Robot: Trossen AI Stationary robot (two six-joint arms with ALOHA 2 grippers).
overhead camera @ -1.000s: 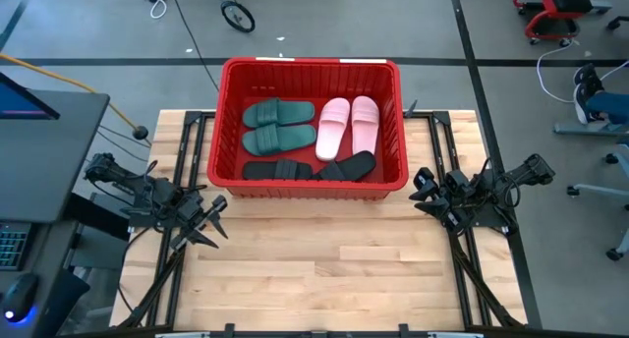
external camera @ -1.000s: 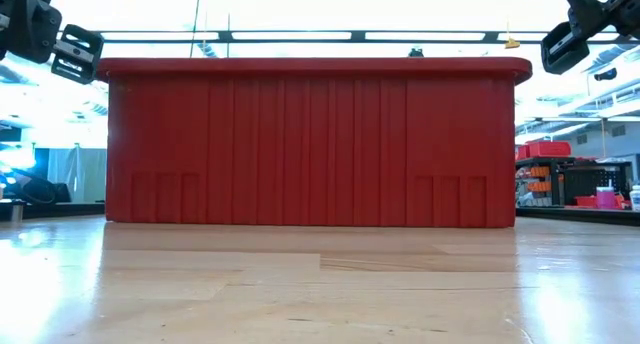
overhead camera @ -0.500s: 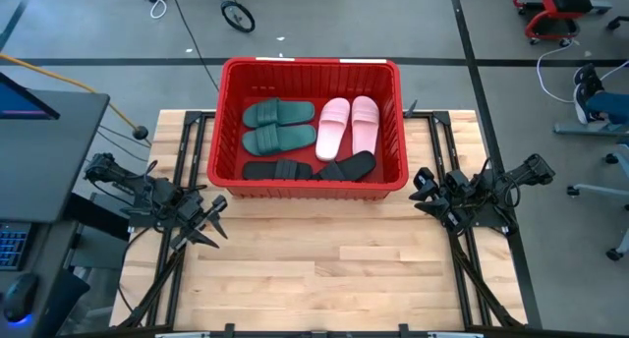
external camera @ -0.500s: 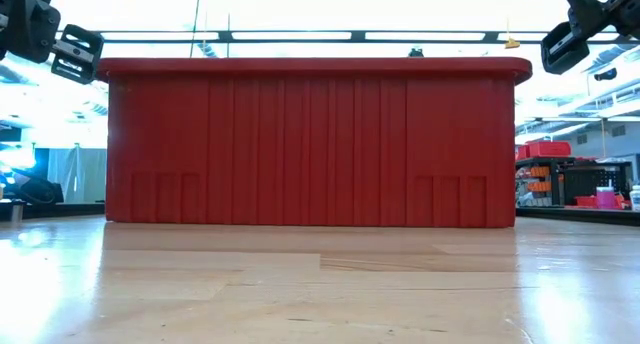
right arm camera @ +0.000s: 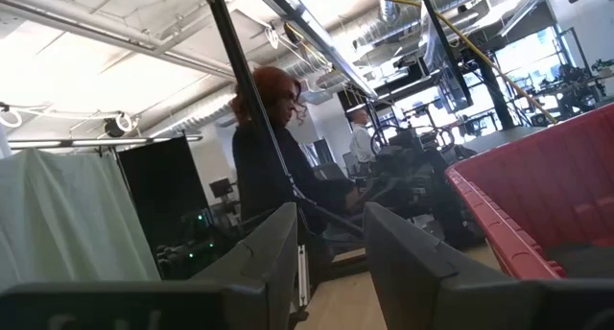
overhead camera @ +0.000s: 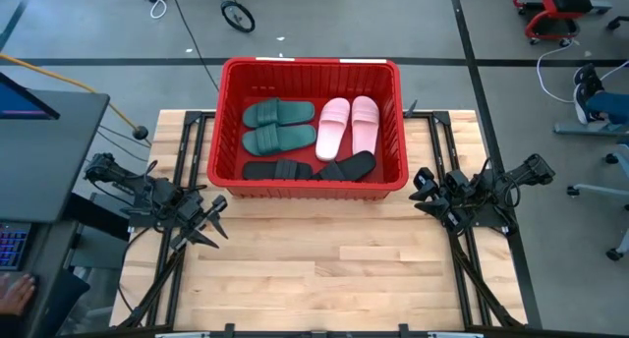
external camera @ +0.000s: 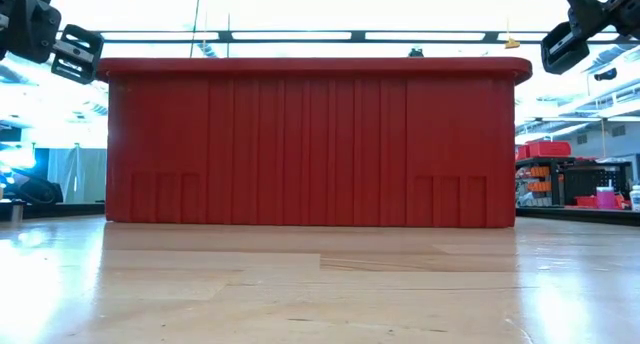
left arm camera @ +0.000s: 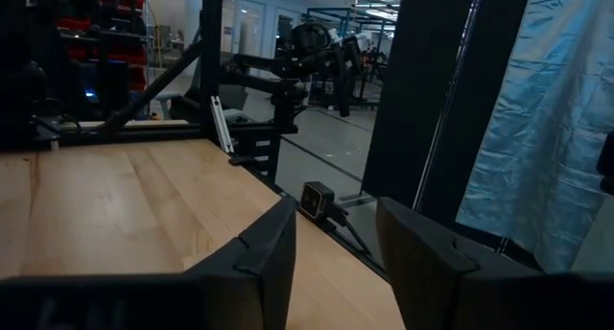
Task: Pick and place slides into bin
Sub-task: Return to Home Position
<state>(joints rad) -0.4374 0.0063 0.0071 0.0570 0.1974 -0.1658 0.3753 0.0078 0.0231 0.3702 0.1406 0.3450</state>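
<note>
Looks like the slides (overhead camera: 278, 125) all lie in the red bin (overhead camera: 310, 63), midway between the left gripper (overhead camera: 208, 223) and right gripper (overhead camera: 421, 193), both empty with fingers apart, neither nearer.

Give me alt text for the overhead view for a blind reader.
A red bin on a wooden table holds three pairs of slides: a green pair, a pink pair and a black pair. The left gripper and right gripper sit open and empty near the table's side edges.
</note>
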